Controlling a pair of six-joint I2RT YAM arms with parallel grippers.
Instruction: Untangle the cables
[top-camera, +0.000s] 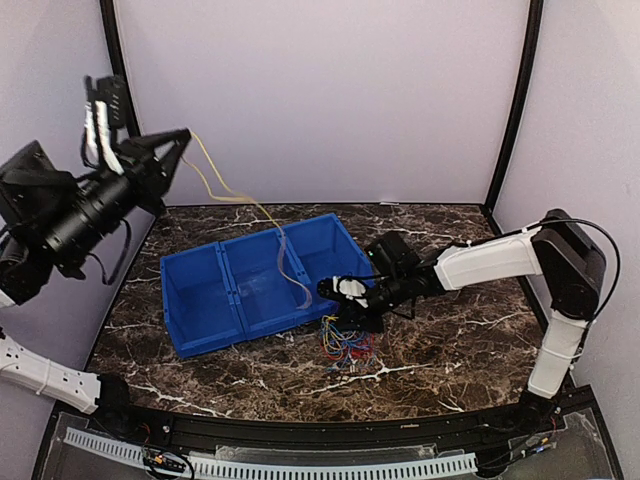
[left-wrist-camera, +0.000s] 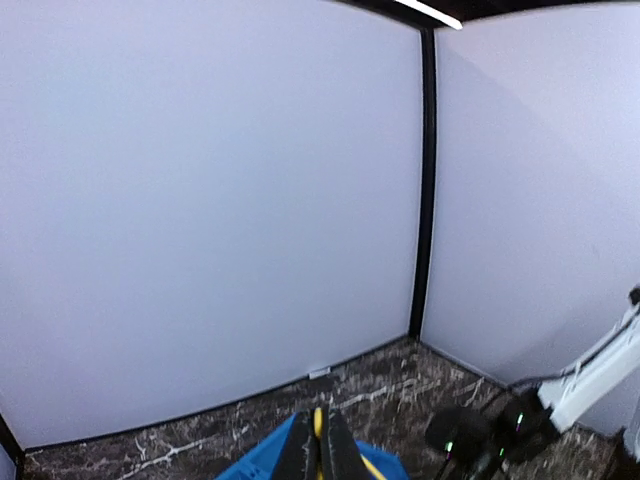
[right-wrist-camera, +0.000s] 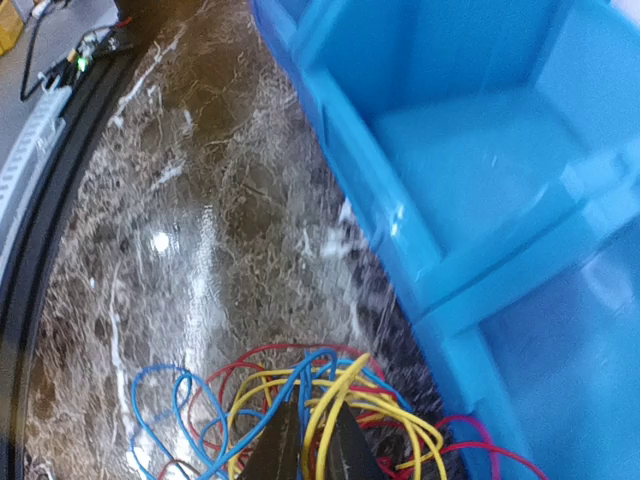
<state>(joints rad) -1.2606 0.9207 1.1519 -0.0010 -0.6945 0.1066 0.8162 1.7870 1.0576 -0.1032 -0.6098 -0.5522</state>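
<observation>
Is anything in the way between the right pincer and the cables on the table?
Nothing visible does. The right pincer sits in the cables, tips slightly open among yellow strands; the blue bin stands beside them, not between.

A blue three-compartment bin (top-camera: 200, 305) sits on the dark marble table (top-camera: 450, 345), white walls (top-camera: 330, 100) behind

Left arm (top-camera: 45, 372) and right arm (top-camera: 490, 262) show white links, black joints, thin black cables.
</observation>
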